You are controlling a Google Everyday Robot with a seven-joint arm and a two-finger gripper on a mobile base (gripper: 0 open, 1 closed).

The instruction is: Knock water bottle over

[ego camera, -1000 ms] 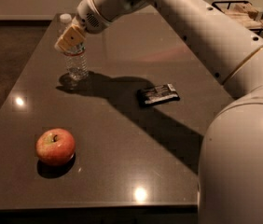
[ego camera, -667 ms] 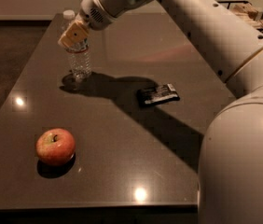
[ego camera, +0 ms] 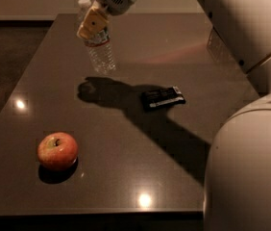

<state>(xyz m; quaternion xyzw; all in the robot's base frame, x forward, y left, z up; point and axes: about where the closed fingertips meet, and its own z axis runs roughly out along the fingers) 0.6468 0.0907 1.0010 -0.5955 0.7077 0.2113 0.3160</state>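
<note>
Water bottle (ego camera: pixel 100 51) now tilts, no longer upright, against the gripper (ego camera: pixel 91 23); its grip is unclear.

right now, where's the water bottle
In the camera view the water bottle is tilted near the far edge of the table, left of centre, with the gripper at its upper part; the dark packet lies nearer, to its right.
</note>
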